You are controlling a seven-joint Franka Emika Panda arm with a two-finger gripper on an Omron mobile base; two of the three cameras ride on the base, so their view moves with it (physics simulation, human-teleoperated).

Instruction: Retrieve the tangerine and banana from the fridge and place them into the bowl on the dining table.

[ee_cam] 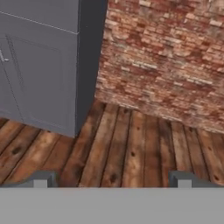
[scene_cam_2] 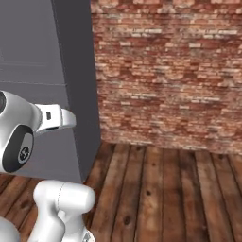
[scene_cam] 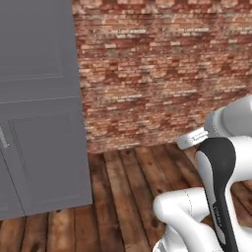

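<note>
My gripper [ee_cam: 112, 180] is open, with nothing between its two dark fingertips [ee_cam: 41, 179], which stand wide apart at the bottom of the hand view. It looks down over a wooden plank floor [ee_cam: 131, 148] towards the corner of a grey panelled cabinet [ee_cam: 43, 74]. The white arm [scene_cam: 216, 197] folds up at the lower right of the left base view. The tangerine, banana, fridge, bowl and dining table are out of view.
A tall grey panelled cabinet [scene_cam: 39, 123] with a small handle [scene_cam: 4, 138] stands on the left. A red brick wall [scene_cam: 162, 74] closes the back. Open plank floor [scene_cam_2: 165, 189] lies between the cabinet [scene_cam_2: 47, 71] and the wall.
</note>
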